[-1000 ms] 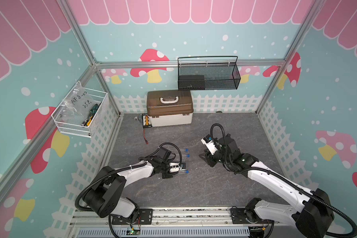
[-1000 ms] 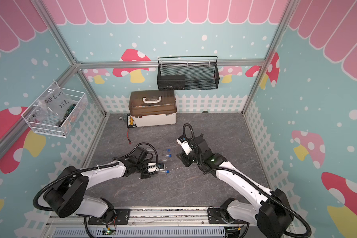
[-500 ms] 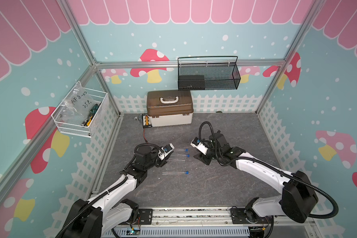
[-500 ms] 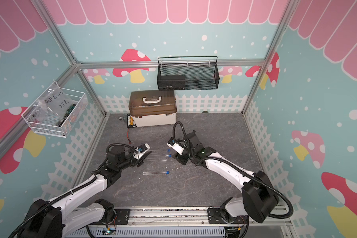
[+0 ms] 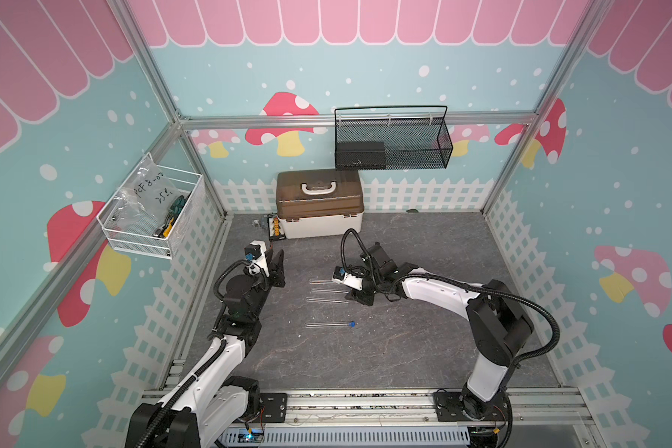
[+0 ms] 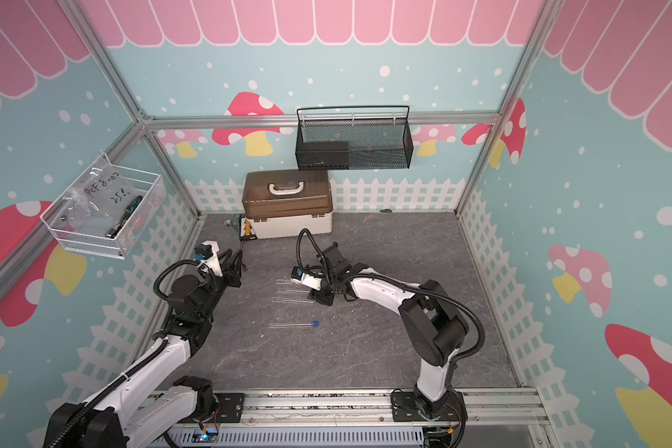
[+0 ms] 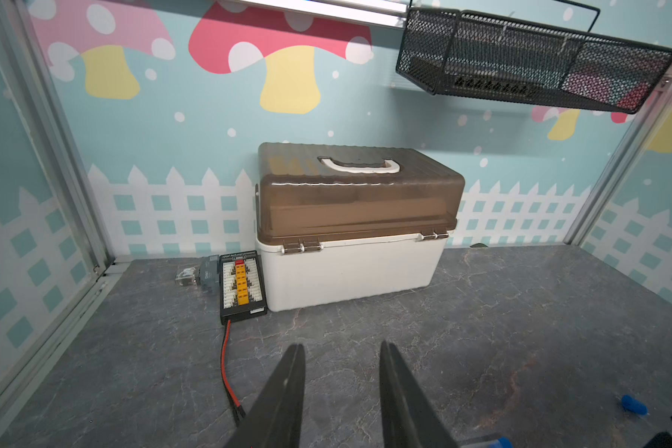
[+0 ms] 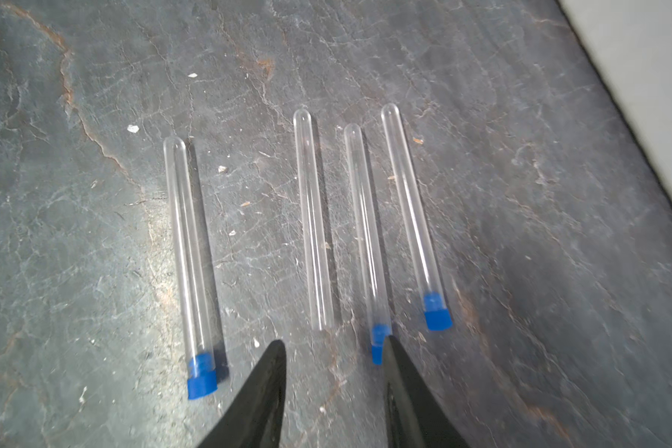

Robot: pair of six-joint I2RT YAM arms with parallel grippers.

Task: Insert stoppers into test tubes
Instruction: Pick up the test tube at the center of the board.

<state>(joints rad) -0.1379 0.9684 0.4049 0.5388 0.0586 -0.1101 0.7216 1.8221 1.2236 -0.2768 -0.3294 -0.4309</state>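
Tubes (image 8: pixel 411 201) are lying flat, mouths toward the right claw (image 8: pixel 333 341), seemingly for capping; it is hovering spread, empty, at the bare tube (image 8: pixel 313 232). Left claw (image 7: pixel 341 345) is gaping empty, well apart.

Test tubes (image 8: pixel 313 217): clear, glossy, smooth. Stoppers (image 8: pixel 438 317): matt blue. Surface (image 8: pixel 94 252): grey, stone-look, veined, matt. Basket (image 7: pixel 520 66): black metal mesh.

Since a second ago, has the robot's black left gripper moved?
Yes. The left gripper has drawn back from mid-floor toward the brown-lidded white storage box at the back wall.
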